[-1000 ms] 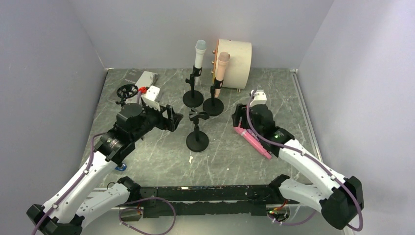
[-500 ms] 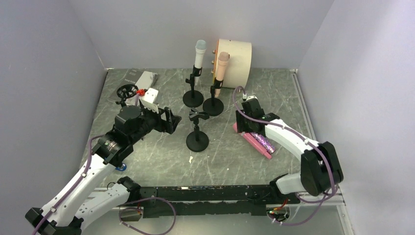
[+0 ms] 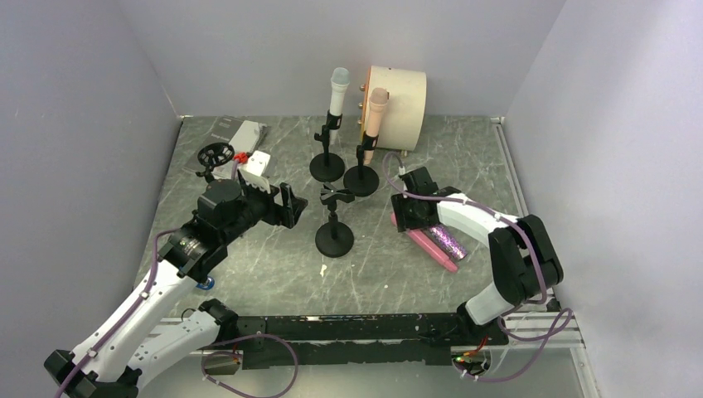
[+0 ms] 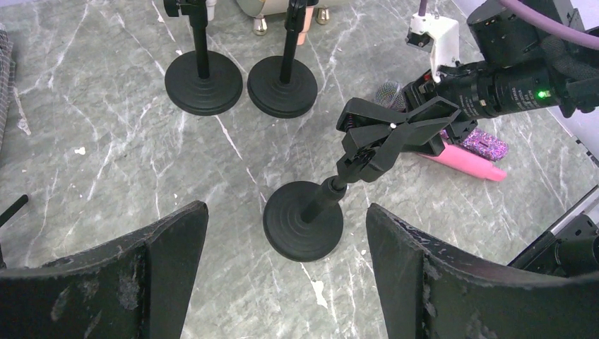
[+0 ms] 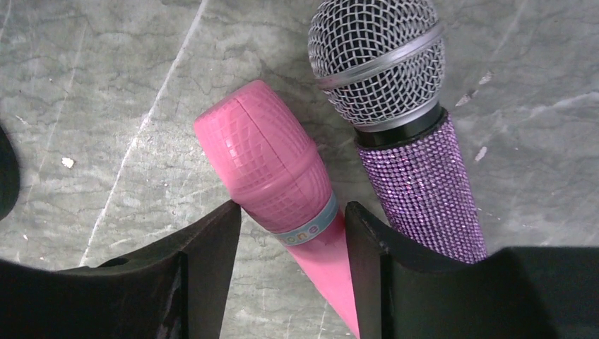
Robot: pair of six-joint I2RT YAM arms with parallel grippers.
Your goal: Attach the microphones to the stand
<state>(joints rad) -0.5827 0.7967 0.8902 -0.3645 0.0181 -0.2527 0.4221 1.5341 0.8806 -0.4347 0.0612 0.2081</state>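
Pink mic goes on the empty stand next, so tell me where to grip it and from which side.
Grip the pink mic on its handle just below the head, from above: it lies flat, and the purple glitter mic crowds one side.

- The left arm rises from the lower left of the top view and reaches diagonally up toward the centre.
- The left gripper sits just left of centre, jaws spread wide. In its wrist view the two fingers fill the lower corners.
- The right arm is folded sharply at the elbow on the right, with the forearm running back leftward.
- The right gripper sits right of centre, pointing down and low, jaws apart, perhaps half open.
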